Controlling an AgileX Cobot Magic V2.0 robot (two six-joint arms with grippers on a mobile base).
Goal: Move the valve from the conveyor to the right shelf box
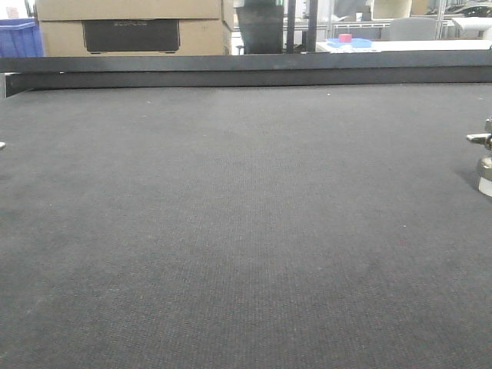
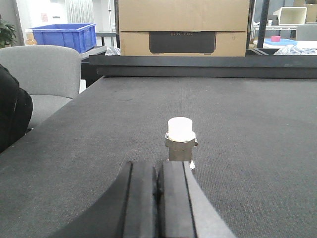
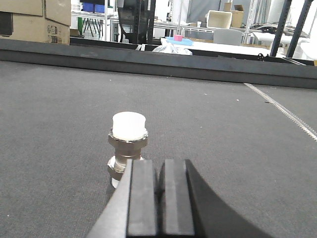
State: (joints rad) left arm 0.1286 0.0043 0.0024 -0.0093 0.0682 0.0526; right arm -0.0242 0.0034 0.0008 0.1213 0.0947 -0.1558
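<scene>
The dark grey conveyor (image 1: 231,231) fills the front view, with its black rail (image 1: 246,69) at the back. A silver valve (image 1: 483,157) shows partly at the right edge, and a tiny silver bit (image 1: 1,144) at the left edge. In the right wrist view a silver valve with a white cap (image 3: 128,141) stands on the belt just ahead and left of my shut, empty right gripper (image 3: 159,163). In the left wrist view another white-capped valve (image 2: 180,141) stands just ahead and right of my shut, empty left gripper (image 2: 158,166).
Cardboard boxes (image 1: 131,27) and a blue bin (image 1: 17,37) stand behind the rail. A grey chair (image 2: 42,74) and a black bag (image 2: 12,116) sit left of the belt. A white table (image 3: 213,47) with a blue tray lies beyond. A belt seam (image 3: 282,111) runs at the right.
</scene>
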